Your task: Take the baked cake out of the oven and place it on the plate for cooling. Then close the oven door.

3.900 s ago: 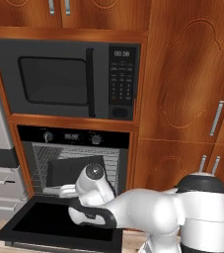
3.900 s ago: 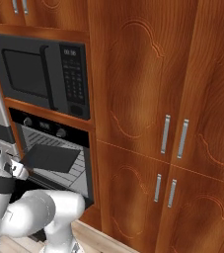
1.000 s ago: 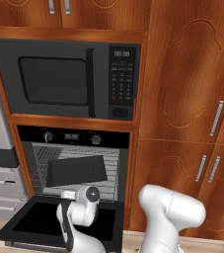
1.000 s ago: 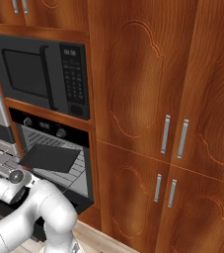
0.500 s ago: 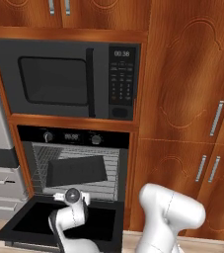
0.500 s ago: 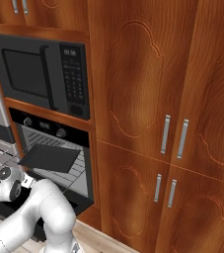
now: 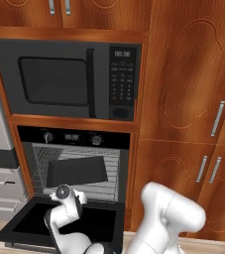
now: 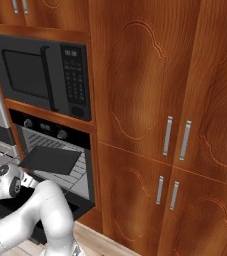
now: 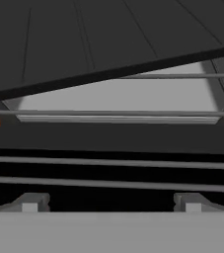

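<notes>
The oven (image 7: pixel 77 163) sits below the microwave (image 7: pixel 67 79); the oven door (image 7: pixel 34 228) hangs open, lying flat; a dark tray (image 7: pixel 77 171) rests on its wire rack (image 9: pixel 108 160); fingers (image 9: pixel 111 200) spread wide, empty, near the rack.

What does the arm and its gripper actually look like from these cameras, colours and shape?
The arm is glossy white, built of thick rounded segments with bulbous elbows; a dark round cap with a pale ring closes the joint near the wrist. No cables or markings show. In the hand view the gripper shows as two small squared grey finger tips, set wide apart.
</notes>
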Motion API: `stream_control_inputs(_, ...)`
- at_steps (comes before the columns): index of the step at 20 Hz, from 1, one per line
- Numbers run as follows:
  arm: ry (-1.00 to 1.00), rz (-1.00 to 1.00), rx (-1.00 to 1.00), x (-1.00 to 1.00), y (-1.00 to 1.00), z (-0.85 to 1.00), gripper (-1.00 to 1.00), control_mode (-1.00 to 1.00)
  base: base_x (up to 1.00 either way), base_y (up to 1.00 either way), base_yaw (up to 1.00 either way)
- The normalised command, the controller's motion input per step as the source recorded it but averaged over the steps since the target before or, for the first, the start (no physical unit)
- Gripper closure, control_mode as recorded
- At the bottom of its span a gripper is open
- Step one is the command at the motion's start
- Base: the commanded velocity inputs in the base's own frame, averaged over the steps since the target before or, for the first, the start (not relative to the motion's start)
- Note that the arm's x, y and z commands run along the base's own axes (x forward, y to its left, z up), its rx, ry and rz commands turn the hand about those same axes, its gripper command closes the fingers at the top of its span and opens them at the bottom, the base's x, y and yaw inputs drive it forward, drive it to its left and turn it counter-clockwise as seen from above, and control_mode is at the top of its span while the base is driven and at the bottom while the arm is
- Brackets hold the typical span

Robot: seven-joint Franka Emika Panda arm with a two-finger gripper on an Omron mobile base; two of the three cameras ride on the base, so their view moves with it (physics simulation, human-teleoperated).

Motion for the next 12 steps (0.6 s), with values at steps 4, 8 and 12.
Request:
stream_control_inputs(4,0.0,0.0,-0.01,0.33,0.0,-0.31,-1.0,-1.0,0.0,0.0,0.0)
stream_control_inputs(8,0.0,0.0,0.0,0.35,0.0,-0.28,-1.0,-1.0,0.0,0.0,0.0)
stream_control_inputs(12,0.0,0.0,0.0,0.37,0.0,-0.21,-1.0,-1.0,0.0,0.0,0.0)
